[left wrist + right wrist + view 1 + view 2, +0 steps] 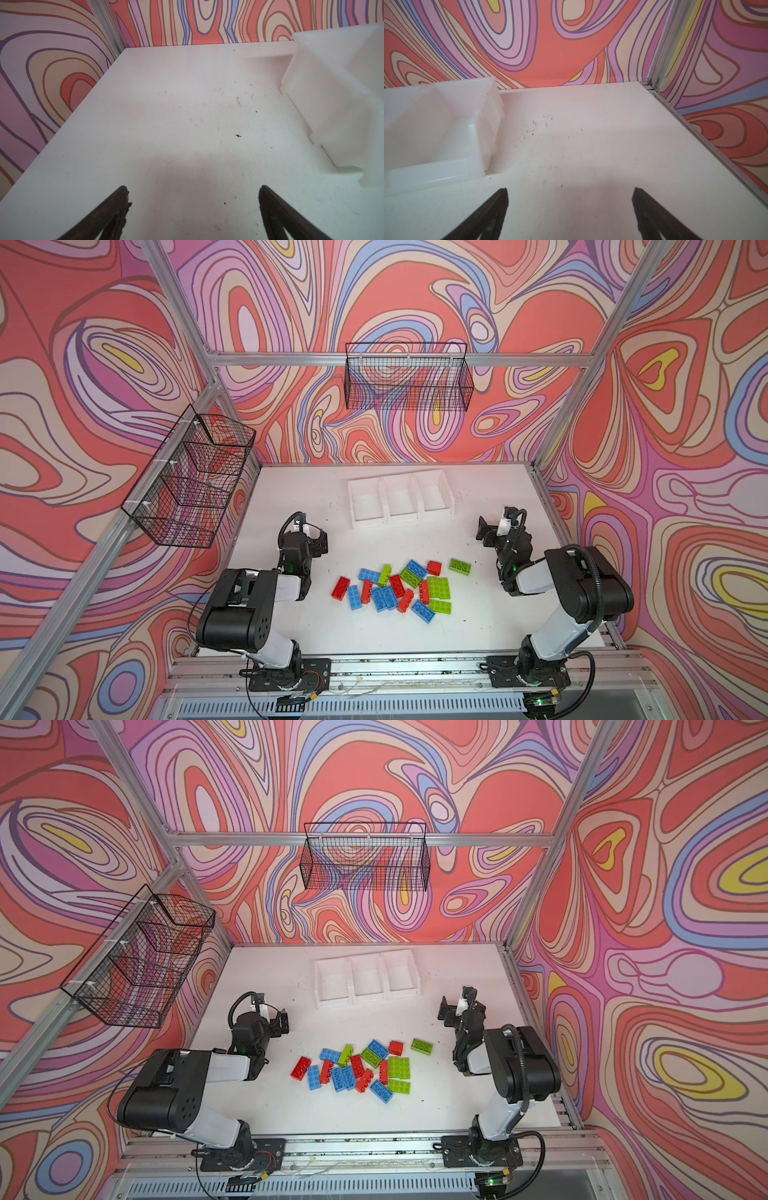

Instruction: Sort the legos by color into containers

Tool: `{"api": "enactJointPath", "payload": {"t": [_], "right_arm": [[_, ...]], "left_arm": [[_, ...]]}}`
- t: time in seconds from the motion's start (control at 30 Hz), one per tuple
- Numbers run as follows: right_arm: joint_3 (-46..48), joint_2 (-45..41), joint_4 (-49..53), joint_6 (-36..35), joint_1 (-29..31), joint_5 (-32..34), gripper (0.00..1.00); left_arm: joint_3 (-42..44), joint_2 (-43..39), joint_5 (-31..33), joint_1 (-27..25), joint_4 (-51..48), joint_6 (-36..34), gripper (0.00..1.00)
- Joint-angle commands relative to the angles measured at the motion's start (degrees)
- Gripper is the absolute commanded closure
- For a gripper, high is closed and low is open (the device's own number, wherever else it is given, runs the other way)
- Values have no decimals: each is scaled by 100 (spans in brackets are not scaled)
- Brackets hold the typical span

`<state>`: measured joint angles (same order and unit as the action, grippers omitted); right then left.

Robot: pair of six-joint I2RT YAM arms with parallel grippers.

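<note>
many legos (438, 587) lie apart from left gripper (319, 542)

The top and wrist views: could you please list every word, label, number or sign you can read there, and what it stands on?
No readable text in any view.
Red, blue and lime green studded plastic bricks: no print shows; any stud marks are too small to tell.
Three joined white plastic bins: blank.
Black wire mesh baskets: no labels.
White tabletop: only dark scuffs and specks, no writing.
</note>
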<state>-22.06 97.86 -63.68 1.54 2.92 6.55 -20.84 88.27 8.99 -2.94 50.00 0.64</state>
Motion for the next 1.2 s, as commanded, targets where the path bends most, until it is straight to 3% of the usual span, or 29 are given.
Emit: {"api": "enactJointPath", "payload": {"t": [0.0,0.1,0.2,0.27,0.47,0.63,0.77,0.97,1.17], "right_arm": [[-61,22,-34,-40,-37,-48,2],[-66,22,-26,-31,-48,-68,2],[-45,6,-43,-40,-46,-51,11],[-81,-67,10,-20,-46,175,15],[-1647,-798,3527,359,-46,686,24],[-2249,-1153,5431,976,118,124,24],[-2441,-1523,6878,1520,550,420,22],[-2409,-2245,8451,2869,1465,734,21],[-2293,-2397,9203,4071,2164,736,20]], "left_arm": [[-65,34,-29,30,177,-4,0],[-69,33,-29,30,176,-8,0],[-41,11,14,26,232,-17,9],[-157,-328,314,13,-249,98,11],[-1196,-1424,1023,-39,-2492,640,17],[-1750,-1579,920,-300,-3451,1309,20],[-1952,-1644,937,-761,-4169,1639,20],[-2108,-1664,955,-1481,-5083,1942,18],[-2195,-1570,668,-1561,-5338,2193,18]]}}
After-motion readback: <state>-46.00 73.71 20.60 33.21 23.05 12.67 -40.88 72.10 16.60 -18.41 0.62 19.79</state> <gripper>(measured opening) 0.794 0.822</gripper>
